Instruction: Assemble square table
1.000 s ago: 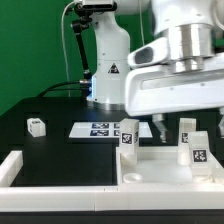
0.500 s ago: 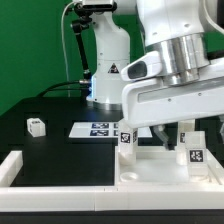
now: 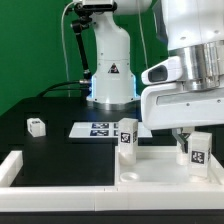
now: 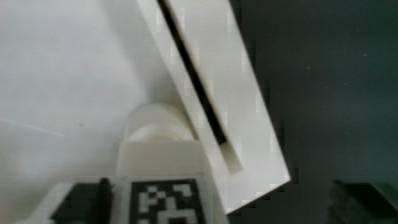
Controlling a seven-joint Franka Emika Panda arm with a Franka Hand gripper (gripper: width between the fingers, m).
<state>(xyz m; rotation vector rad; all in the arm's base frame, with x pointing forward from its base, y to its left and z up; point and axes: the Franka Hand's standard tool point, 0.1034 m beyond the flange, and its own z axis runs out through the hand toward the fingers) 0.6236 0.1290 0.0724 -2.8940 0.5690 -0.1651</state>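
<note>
while wide open and seemingly empty, jaws astride a smooth white tagged leg (image 4: 157, 150)

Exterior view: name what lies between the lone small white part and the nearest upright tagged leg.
The marker board lies flat there, between the small white part and the upright leg; otherwise bare black tabletop, seen in the exterior view.
</note>
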